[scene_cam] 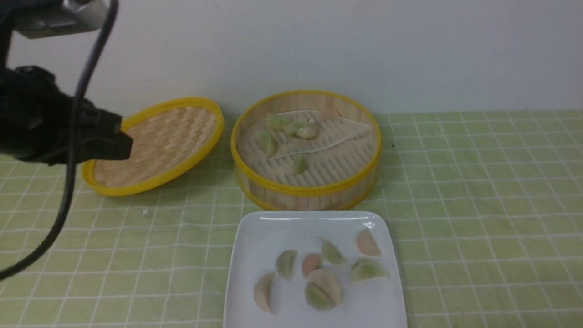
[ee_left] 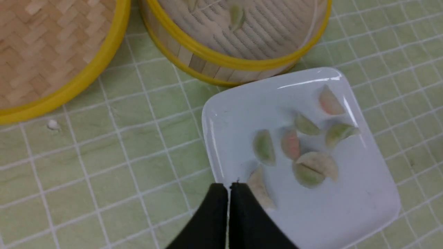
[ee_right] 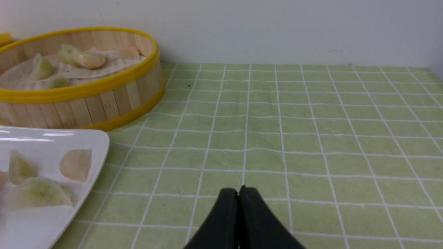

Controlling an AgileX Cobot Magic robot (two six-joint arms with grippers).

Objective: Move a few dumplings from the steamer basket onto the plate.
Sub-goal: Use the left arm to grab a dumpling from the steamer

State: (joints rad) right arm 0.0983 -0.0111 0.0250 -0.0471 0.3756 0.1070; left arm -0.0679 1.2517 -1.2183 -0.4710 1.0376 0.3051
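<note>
The steamer basket [scene_cam: 305, 189] stands at the back centre and holds several pale green dumplings [scene_cam: 278, 122] on its liner paper. The white square plate [scene_cam: 264, 232] lies just in front of it with several dumplings [scene_cam: 323, 289], green, pinkish and beige. My left gripper [scene_cam: 123, 139] hangs raised at the left. In the left wrist view the left gripper [ee_left: 228, 186] is shut and empty, above the plate's [ee_left: 346, 207] left edge. My right gripper [ee_right: 238, 190] is shut and empty over the cloth, to the right of the plate [ee_right: 52, 138] and the steamer basket [ee_right: 86, 100].
The shallow woven lid [scene_cam: 159, 141] with a yellow rim leans tilted to the left of the steamer. A small white crumb [ee_left: 52, 124] lies on the green checked cloth in front of the lid. A white wall runs behind the table.
</note>
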